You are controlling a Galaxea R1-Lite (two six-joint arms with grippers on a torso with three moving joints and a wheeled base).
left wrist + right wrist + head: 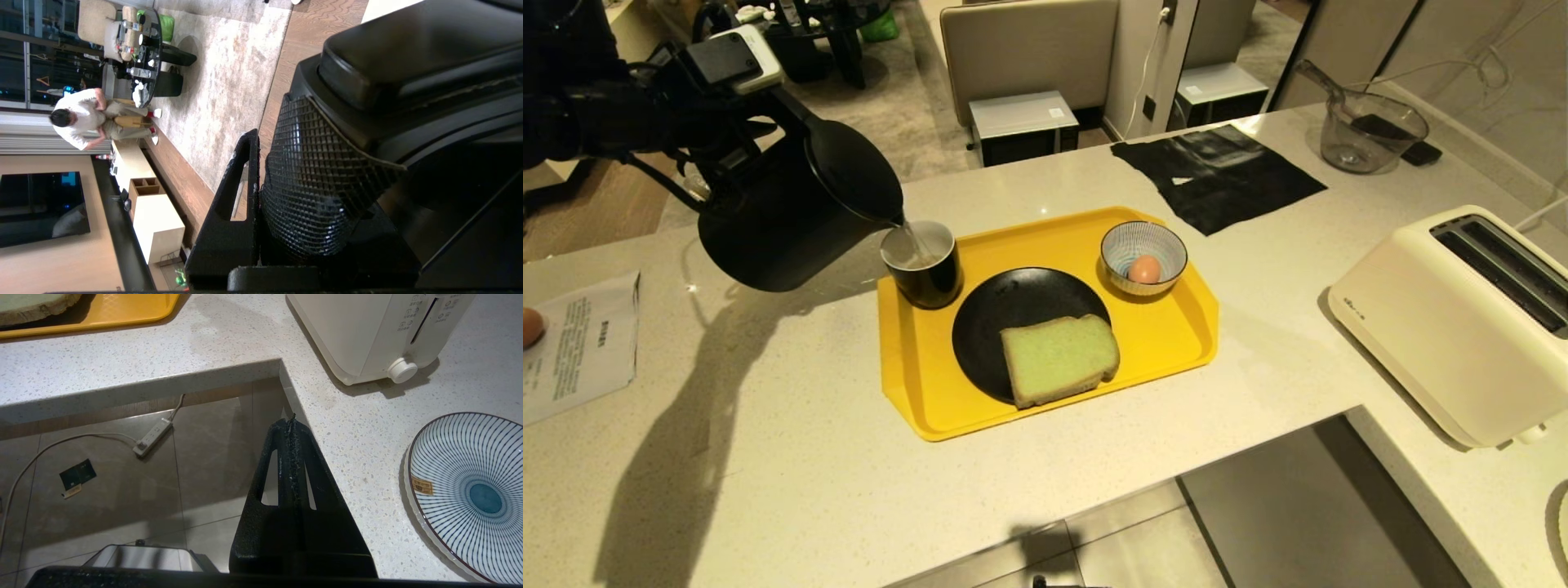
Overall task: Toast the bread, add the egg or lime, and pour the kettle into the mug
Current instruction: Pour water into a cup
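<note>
The matte-black kettle (784,220) hangs tilted over the counter's left part, and a thin stream of water runs from its spout into the black mug (923,265) on the yellow tray (931,400). My left gripper (719,114) is shut on the kettle's handle; in the left wrist view its fingers (245,171) clamp the ribbed handle grip (322,192). The bread (1059,359) lies on a black plate (1005,310). An egg (1144,269) sits in the striped bowl (1168,245). My right gripper (292,420) is shut and empty above the counter's corner.
A cream toaster (1454,318) stands at the right. A black cloth (1217,175) and a glass jug (1368,131) lie at the back. A paper sheet (580,343) with a second egg (529,325) is at the far left. A striped plate (470,490) lies near the toaster.
</note>
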